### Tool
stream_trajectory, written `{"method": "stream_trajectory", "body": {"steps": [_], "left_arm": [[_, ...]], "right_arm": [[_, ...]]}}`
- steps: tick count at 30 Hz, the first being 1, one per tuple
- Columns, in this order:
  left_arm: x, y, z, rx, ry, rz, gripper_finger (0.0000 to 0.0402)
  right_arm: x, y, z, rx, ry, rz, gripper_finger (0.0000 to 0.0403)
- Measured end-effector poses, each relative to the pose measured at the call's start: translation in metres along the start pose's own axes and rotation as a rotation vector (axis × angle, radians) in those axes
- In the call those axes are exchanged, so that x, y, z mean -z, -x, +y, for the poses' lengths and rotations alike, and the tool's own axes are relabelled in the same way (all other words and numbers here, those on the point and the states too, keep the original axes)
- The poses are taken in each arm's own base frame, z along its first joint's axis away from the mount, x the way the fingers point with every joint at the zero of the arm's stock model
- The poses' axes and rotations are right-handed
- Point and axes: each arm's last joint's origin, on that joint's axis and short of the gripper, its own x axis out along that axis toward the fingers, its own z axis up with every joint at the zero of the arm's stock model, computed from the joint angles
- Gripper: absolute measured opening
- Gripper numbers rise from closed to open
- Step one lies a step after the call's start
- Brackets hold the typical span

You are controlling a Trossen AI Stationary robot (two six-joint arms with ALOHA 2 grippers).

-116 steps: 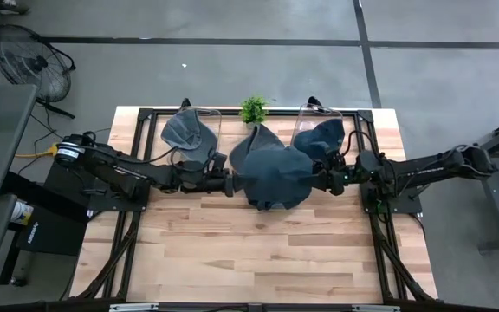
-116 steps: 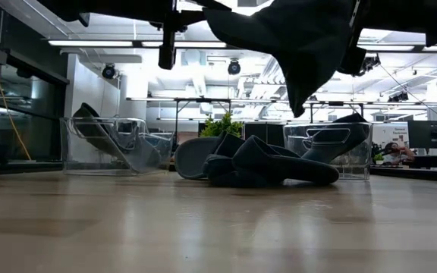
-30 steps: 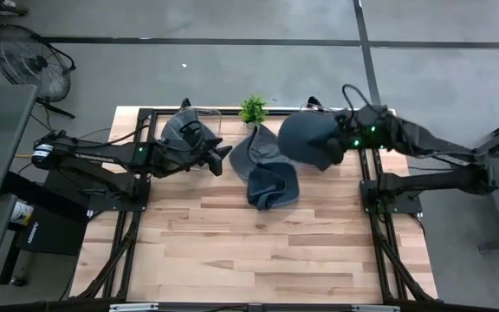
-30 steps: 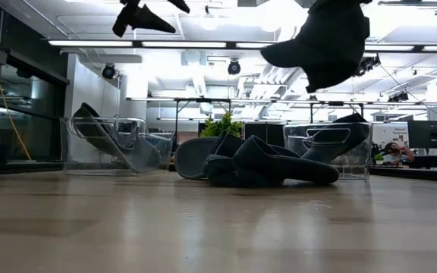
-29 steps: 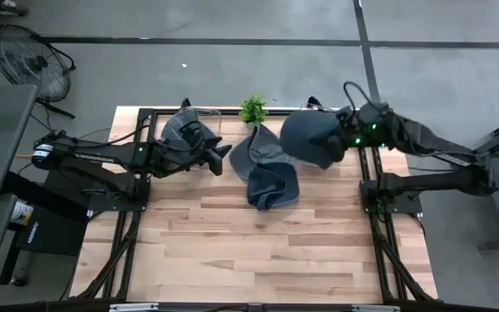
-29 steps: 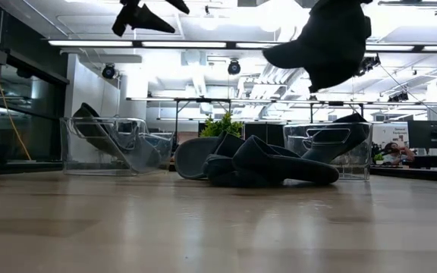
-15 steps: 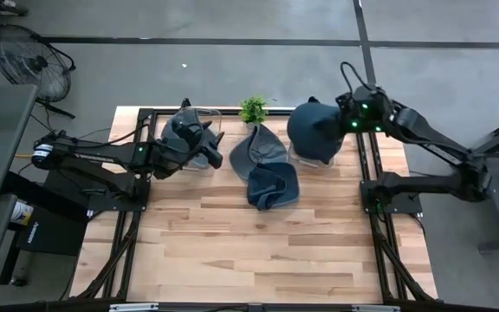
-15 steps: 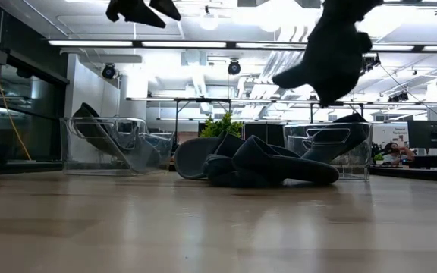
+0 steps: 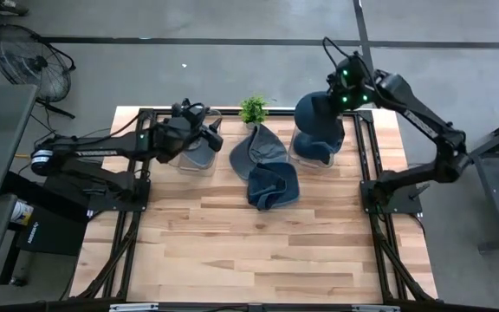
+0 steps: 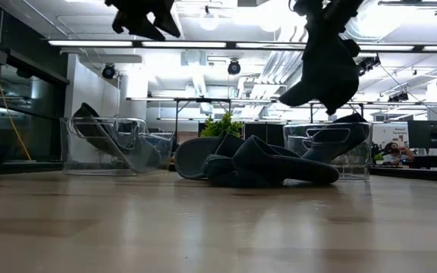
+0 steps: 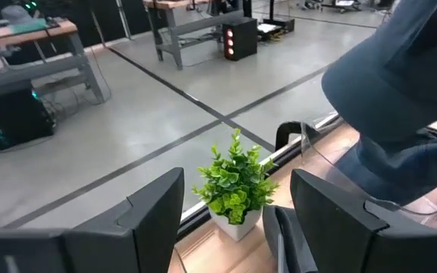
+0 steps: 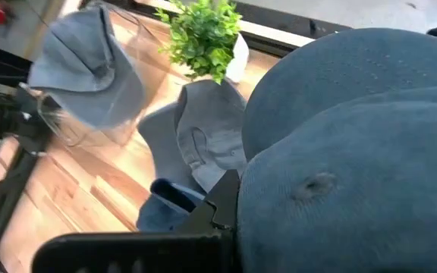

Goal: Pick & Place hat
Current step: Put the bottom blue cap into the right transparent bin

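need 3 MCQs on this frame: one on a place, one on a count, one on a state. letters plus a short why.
1. Where does the hat held by the right gripper hang?
A. over the right clear bin
B. over the left clear bin
C. flat on the table's front edge

2. How many hats lie loose on the table between the two bins?
A. none
B. two
C. five

3. How do the left gripper's fingers stand?
A. shut on a hat
B. open, holding nothing
C. shut on the plant

Key:
1 A: high and low views show the hat hanging above the right bin.
2 B: a grey hat and a blue hat lie between the bins.
3 B: the left wrist view shows its fingers apart, with only the plant beyond them.
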Motion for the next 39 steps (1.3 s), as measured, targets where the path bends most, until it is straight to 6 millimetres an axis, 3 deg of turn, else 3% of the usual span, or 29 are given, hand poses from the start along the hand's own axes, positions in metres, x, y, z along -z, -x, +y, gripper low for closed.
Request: {"method": "stream_trajectory", "body": {"steps": [5,13,23,34,39], "left_arm": [[0.003,-0.013,0.005,0.011,-0.002,0.029,0.0239],[0.003,-0.018,0.009,0.024,-0.003,0.040,0.0239],[0.003,-0.018,0.009,0.008,-0.055,0.036,0.0239],[0.003,-0.017,0.009,0.008,-0.055,0.037,0.0239],[0.003,-0.017,0.009,0.030,-0.055,0.041,0.0239]], "right_arm": [[-0.015,-0.004,0.007,0.034,0.003,0.066,0.0015],[-0.008,-0.022,0.000,0.170,-0.056,0.252,0.0015],[-0.009,-0.024,-0.003,0.213,-0.087,0.230,0.0015],[0.005,-0.071,-0.023,0.198,-0.114,0.246,0.0015],[0.011,-0.083,-0.034,0.210,-0.135,0.257,0.0015]]}}
